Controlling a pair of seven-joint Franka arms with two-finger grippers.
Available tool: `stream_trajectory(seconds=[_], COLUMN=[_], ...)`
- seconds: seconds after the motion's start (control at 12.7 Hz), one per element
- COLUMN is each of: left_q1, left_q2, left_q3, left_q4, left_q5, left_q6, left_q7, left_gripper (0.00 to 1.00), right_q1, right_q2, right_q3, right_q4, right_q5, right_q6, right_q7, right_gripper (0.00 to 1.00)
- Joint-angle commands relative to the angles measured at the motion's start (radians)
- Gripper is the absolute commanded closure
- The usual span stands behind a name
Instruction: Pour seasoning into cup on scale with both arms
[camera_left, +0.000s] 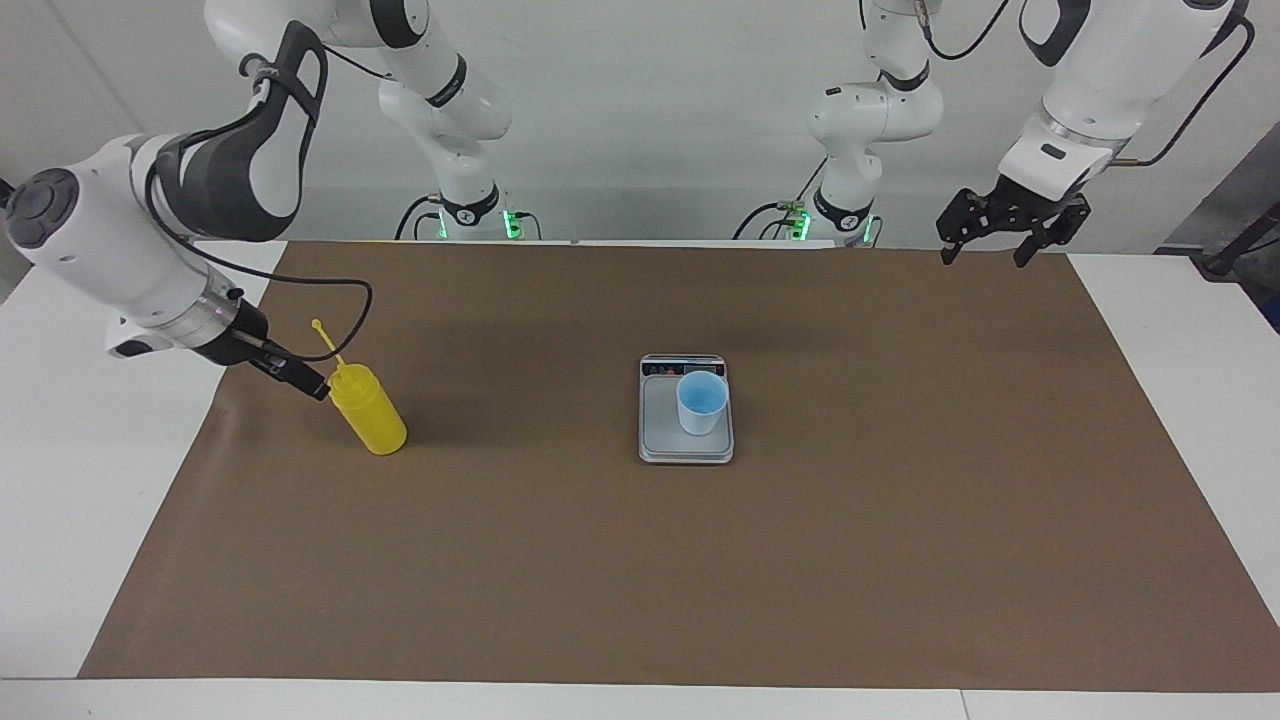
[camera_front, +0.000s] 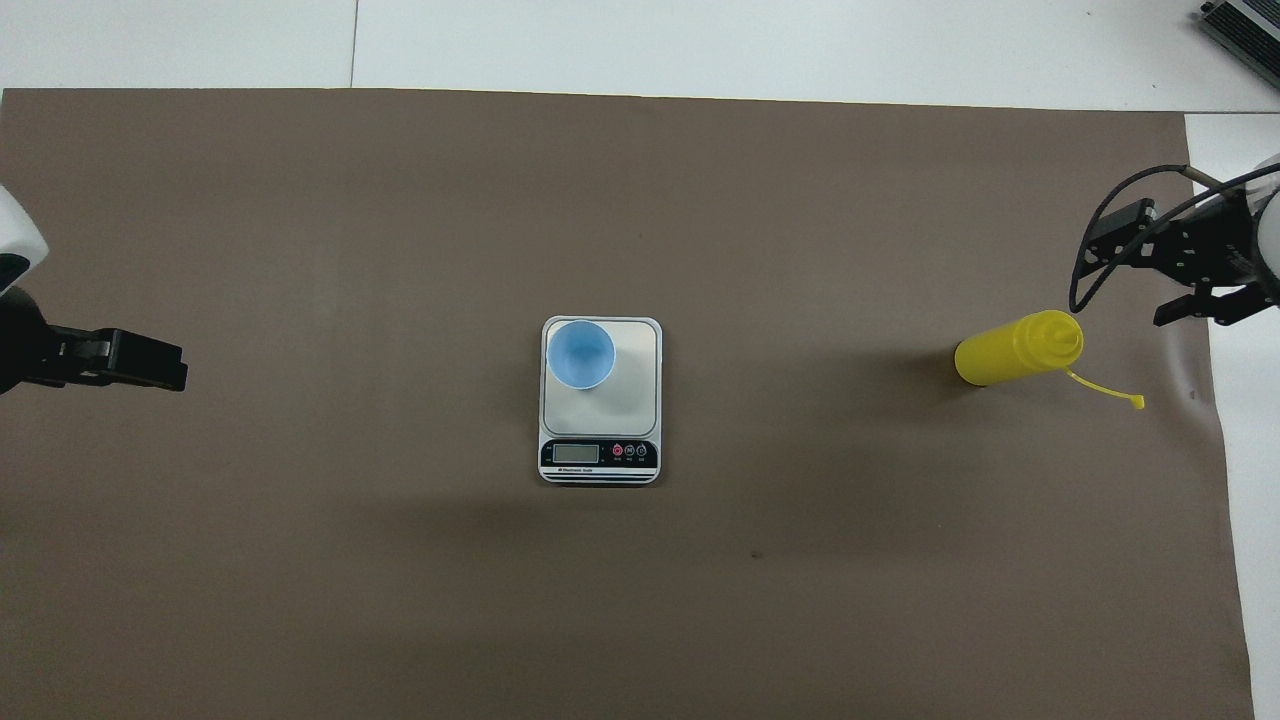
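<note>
While the yellow bottle (camera_left: 368, 408) stood upright on the brown mat (camera_left: 640, 560) toward the right arm's end, the right gripper (camera_left: 300, 384) hung just beside it, open and empty. Mid-table, the blue cup (camera_left: 701, 402) sat on the scale (camera_left: 685, 445). The left gripper (camera_left: 982, 250) waited, open and empty, over its own end of the mat.

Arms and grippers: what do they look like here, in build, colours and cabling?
Both are white jointed arms with rounded shells and dark grey or black joint panels. Each ends in a black two-finger gripper of open linkage build: the right gripper follows a silver wrist collar; the left gripper hangs from a white wrist. Black cables loop outside each forearm. Green lights glow at both bases.
</note>
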Motion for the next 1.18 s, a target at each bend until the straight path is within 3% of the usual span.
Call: stream_trajectory(seconds=[0.0, 0.39, 0.86, 1.1], left_q1=[0.003, 0.003, 0.003, 0.003], left_q2=[-0.020, -0.020, -0.020, -0.020], left_q3=[0.002, 0.000, 0.002, 0.002], left_q4=[-0.018, -0.017, -0.017, -0.018], left_q5=[-0.008, -0.008, -0.008, -0.008], left_q6=[0.000, 0.000, 0.000, 0.000], left_q7=[-0.010, -0.010, -0.010, -0.010], left_gripper=[0.00, 0.00, 0.00, 0.00], right_q1=[0.065, 0.148, 0.178, 0.165], right_q2=[-0.071, -0.148, -0.309, -0.309], right_q3=[0.003, 0.004, 0.006, 0.006], right_q4=[-0.033, -0.050, -0.176, -0.179], right_q5=[-0.034, -0.104, -0.107, -0.110], right_q6=[0.040, 0.040, 0.057, 0.053], right_q7=[-0.023, -0.075, -0.112, -0.117], right_gripper=[0.00, 0.00, 0.00, 0.00])
